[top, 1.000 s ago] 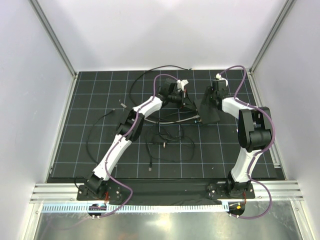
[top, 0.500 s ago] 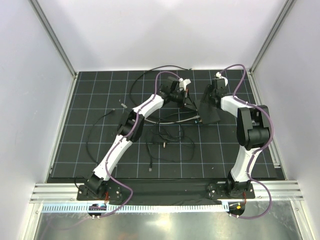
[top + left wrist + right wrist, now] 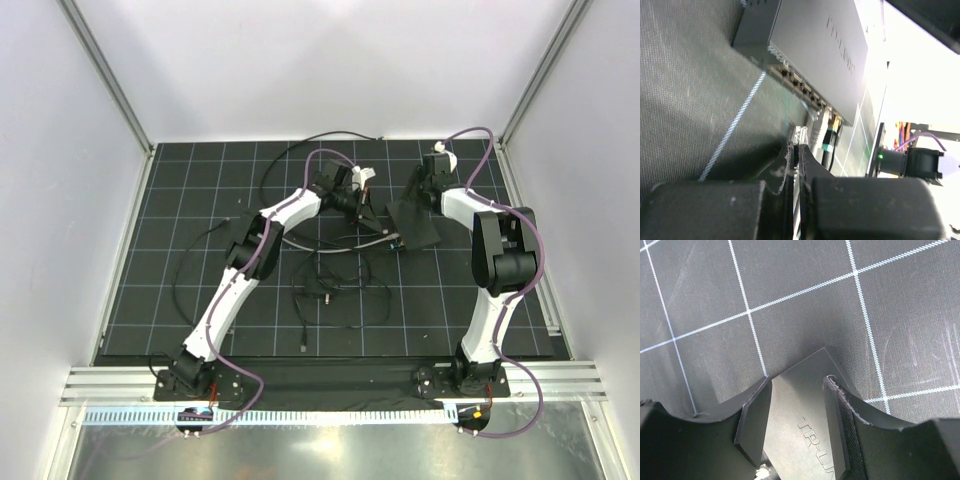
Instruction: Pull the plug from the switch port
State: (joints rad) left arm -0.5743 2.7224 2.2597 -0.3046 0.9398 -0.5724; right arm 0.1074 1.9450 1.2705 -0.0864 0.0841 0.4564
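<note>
Top external: switch [image 3: 418, 228] at 2 o'clock from centre, long axis 12-to-6, ports [image 3: 801, 86] facing 9. My right gripper [image 3: 796, 390] is open over the switch; left gripper [image 3: 795, 146] pinches the clear plug [image 3: 800, 134], near the ports

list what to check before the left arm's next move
1. Right gripper clamping the switch: no, the jaws are open above the box.
2. Left gripper shut on the plug: ok, the clear tip shows at the jaws.
3. Plug out of the ports: ok, a gap shows in the left wrist view.
4. Second plug seated in the end port: ok.
5. Nothing snagged behind the held plug: cannot tell, the gripper hides it.
</note>
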